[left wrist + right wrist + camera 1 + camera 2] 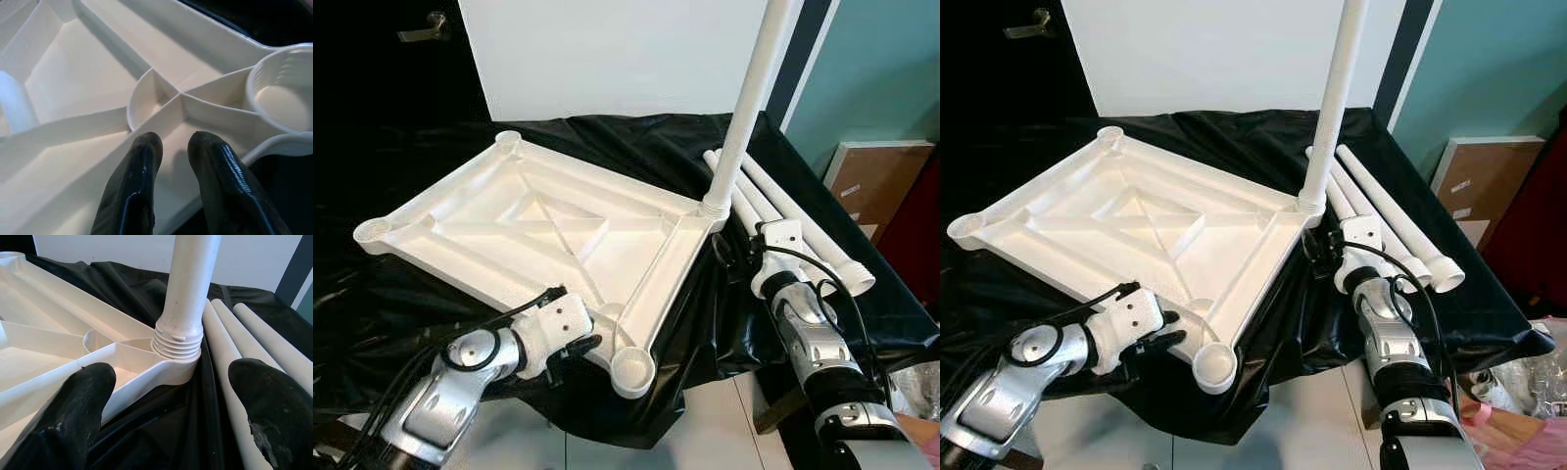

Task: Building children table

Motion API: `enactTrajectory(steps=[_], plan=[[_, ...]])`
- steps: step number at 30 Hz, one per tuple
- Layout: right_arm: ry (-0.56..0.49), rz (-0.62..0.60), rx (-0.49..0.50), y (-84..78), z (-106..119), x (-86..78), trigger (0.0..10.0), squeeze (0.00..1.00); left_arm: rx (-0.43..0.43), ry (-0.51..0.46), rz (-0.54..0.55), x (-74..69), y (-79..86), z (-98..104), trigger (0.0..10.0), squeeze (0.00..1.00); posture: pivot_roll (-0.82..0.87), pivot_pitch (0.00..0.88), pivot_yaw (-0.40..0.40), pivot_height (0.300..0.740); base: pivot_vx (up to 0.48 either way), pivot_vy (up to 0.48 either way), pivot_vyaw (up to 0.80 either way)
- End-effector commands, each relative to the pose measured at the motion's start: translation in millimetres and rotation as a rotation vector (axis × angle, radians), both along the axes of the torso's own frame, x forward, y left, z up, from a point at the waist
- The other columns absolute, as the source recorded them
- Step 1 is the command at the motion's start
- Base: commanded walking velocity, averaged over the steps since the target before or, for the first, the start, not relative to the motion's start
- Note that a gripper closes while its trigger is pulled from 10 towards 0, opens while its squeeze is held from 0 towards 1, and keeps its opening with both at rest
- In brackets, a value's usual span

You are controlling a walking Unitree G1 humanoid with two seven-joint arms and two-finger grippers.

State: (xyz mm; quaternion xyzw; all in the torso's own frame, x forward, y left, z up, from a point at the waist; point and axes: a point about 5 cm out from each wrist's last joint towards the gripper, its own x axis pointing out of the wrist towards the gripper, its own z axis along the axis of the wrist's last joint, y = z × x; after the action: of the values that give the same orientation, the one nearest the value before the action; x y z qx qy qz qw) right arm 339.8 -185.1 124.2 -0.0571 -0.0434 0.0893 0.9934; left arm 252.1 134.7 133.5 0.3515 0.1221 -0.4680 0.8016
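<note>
The white table top point(489, 225) lies upside down on the black cloth, ribs facing up. One white leg point(744, 108) stands upright, threaded into the right corner socket point(178, 345). Three loose legs point(803, 220) lie side by side just right of it. My left gripper point(582, 345) is at the front rim beside the empty front corner socket point(279, 98), its fingers point(142, 166) close together across the rim. My right gripper point(173, 377) is open wide, low in front of the standing leg's base and touching nothing.
The black cloth point(705, 323) hangs over the front edge of the support, with pale floor tiles point(724, 431) below. A white board point(607, 49) stands behind. A cardboard box point(876, 186) leans at the right by a teal wall.
</note>
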Motion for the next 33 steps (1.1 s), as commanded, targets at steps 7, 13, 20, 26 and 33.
enactTrajectory(steps=[7, 13, 20, 26, 33], plan=[[0.006, -0.014, 0.006, -5.6, 1, -0.2, 10.0, 0.0, 0.053, -0.008, 0.028, 9.2, 6.9, -8, 10.0, 1.0, 0.0, 0.009, -0.044, 0.74, 0.0, 0.0, 0.0], [0.007, -0.03, 0.008, -10.6, 0, -2.7, 10.0, 0.0, -0.187, -0.027, 0.039, 12.2, 3.5, 25, 10.0, 0.0, 0.0, 0.007, -0.039, 0.74, 0.0, 0.0, 0.0], [0.024, -0.038, 0.005, -14.8, -6, -7.7, 10.0, 0.0, -0.301, 0.054, -0.056, -6.1, 7.2, 36, 10.0, 0.0, 0.0, 0.015, -0.044, 0.74, 0.0, 0.0, 0.0], [0.028, -0.036, -0.006, -18.5, -5, -7.3, 10.0, 0.0, -0.064, 0.126, -0.037, -13.9, 21.1, 6, 10.0, 0.0, 0.01, 0.028, -0.05, 0.74, 0.0, 0.0, 0.0], [0.026, -0.037, -0.01, -18.7, -3, -4.8, 10.0, 0.0, 0.03, 0.13, 0.007, -8.1, 25.1, -10, 10.0, 0.0, 0.01, 0.029, -0.049, 0.74, 0.0, 0.0, 0.0]])
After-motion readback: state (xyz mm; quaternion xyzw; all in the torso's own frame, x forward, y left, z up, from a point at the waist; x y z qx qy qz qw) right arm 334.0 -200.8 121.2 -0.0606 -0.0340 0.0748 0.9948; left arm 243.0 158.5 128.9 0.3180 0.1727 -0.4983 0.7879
